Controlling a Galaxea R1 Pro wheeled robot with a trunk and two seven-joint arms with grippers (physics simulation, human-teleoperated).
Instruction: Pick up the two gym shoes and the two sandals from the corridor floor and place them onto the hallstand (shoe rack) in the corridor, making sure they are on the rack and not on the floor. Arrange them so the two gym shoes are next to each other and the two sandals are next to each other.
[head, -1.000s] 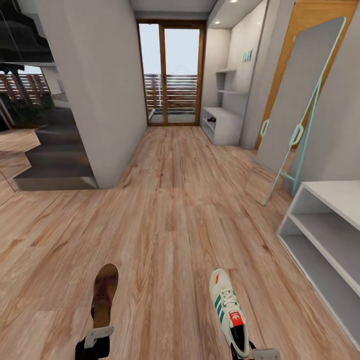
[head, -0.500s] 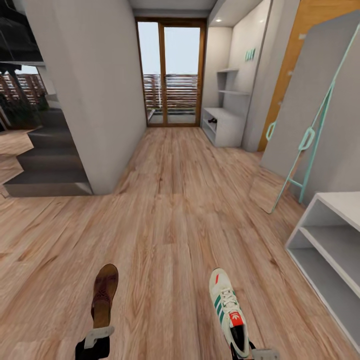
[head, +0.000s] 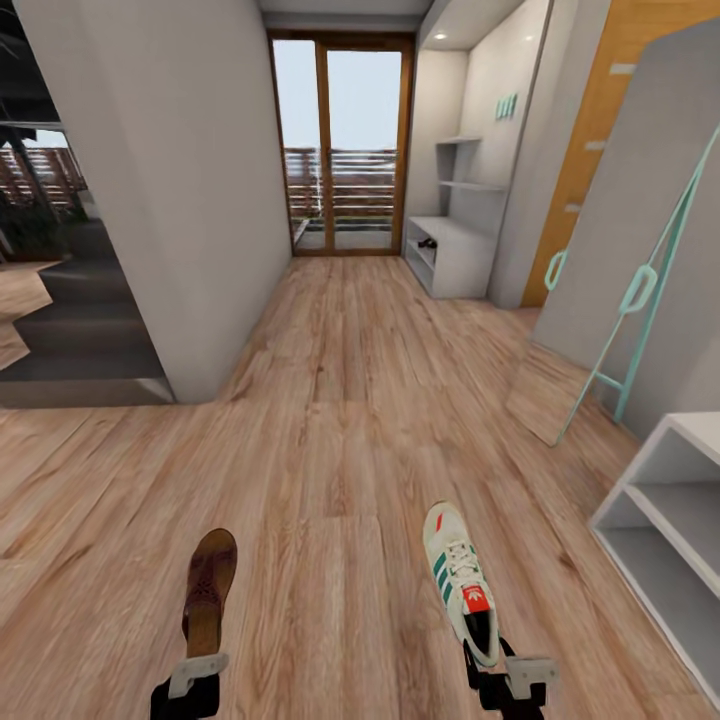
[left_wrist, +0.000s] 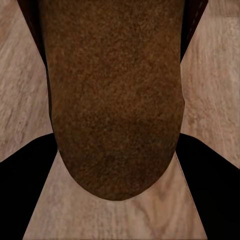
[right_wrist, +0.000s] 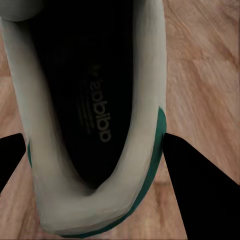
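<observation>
View has rolled straight forward since a second ago; shoe rack (head: 455, 255) at 1 o'clock, well ahead. Left hand (head: 196, 668) holds sandal (head: 206, 590), right hand (head: 512, 668) holds sneaker (head: 460, 592), both off the floor (head: 340, 420). Transit step; placing remains.

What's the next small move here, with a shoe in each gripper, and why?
Probably keep driving down the corridor toward the hallstand at the far end. The left gripper holds a sandal by its heel and the right gripper holds a gym shoe, both carried over the floor, and the rack looks too far off to reach.
</observation>
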